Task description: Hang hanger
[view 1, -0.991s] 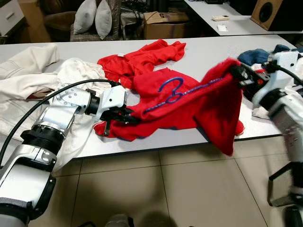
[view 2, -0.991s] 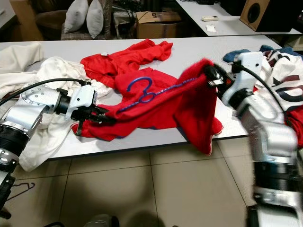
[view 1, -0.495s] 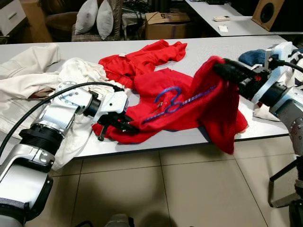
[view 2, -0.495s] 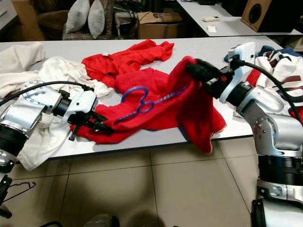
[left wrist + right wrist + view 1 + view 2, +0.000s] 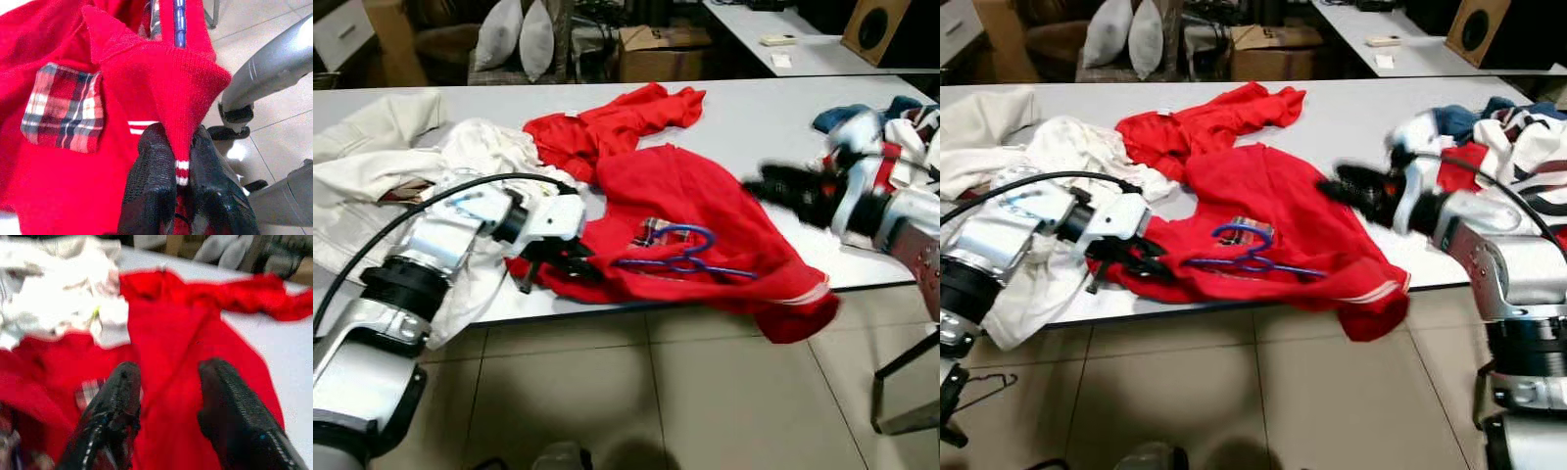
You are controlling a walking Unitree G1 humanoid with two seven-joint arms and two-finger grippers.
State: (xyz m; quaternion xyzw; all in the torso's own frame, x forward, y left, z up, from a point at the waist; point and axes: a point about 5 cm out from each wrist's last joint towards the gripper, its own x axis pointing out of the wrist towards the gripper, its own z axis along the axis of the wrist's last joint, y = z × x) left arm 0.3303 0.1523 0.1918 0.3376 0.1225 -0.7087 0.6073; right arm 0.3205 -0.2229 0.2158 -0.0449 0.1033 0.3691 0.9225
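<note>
Left claw pinches the shirt cuff; right claw gapes, empty. Risk: tugging drags the hanger beside it off the worktop.

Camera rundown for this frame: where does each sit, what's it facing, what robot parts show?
Left eye view: head, looking down at the table; both arms, red shirt, blue hanger.
Right eye view: same scene, set slightly to the right.
Left wrist view: along the left tool, shut on the shirt's ribbed edge.
Right wrist view: along the open right tool, above the shirt.
Shared: the red shirt shows in all four.
</note>
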